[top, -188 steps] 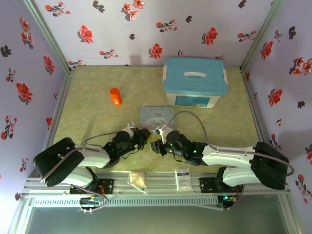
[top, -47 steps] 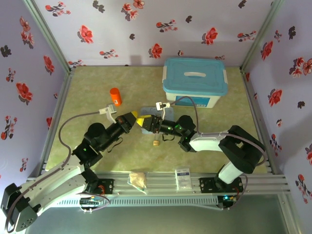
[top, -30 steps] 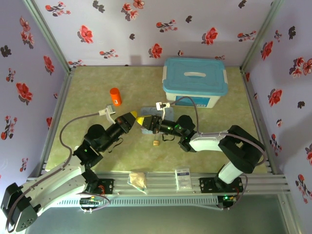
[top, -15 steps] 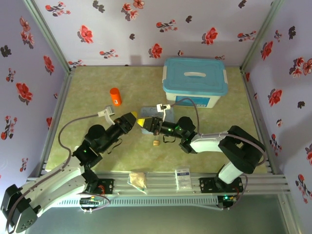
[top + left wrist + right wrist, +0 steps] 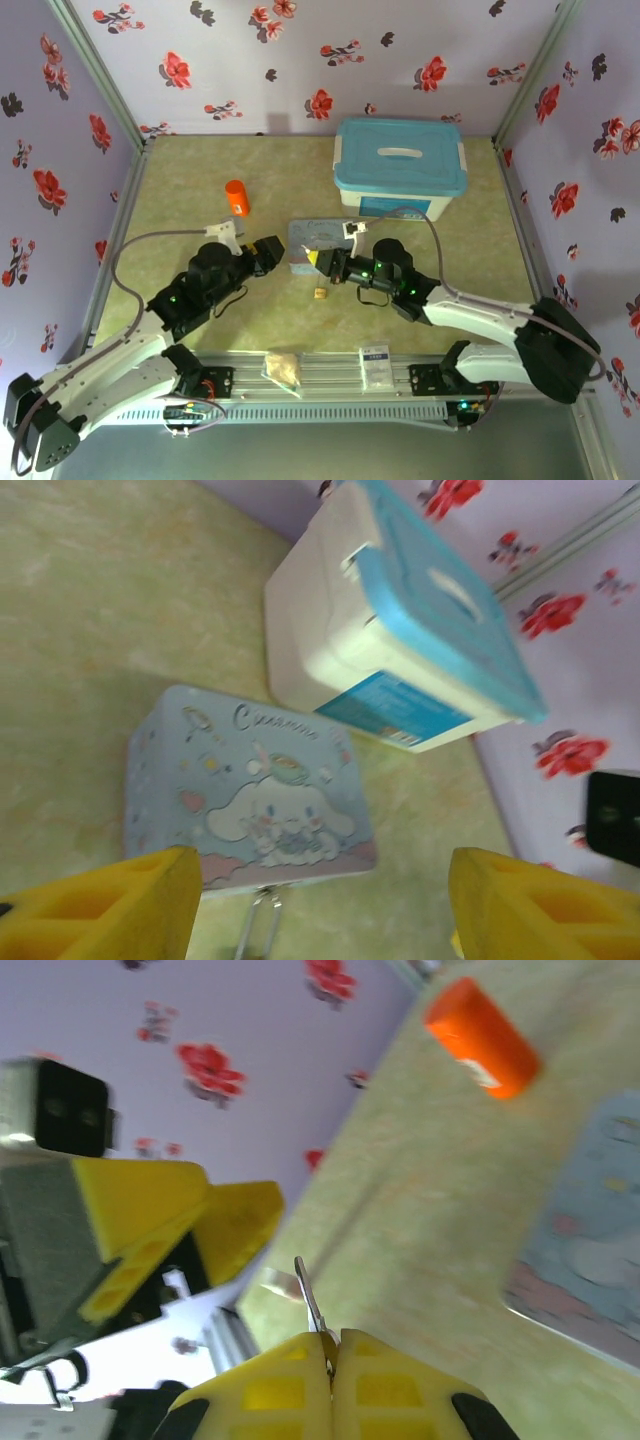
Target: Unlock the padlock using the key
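The right tool (image 5: 332, 1344) is closed on the key (image 5: 307, 1300), with the blade projecting toward the left edge. The left tool (image 5: 322, 885) is wide open and empty. The padlock (image 5: 320, 293) is unheld, hooked to the tin's latch, just nearward of the right tool and judged nearer that arm.

padlock (image 5: 320, 293): tiny, brass, hooked to tin's latch | key (image 5: 308, 1305): thin grey, pinched in right gripper (image 5: 331, 1344), tip protruding
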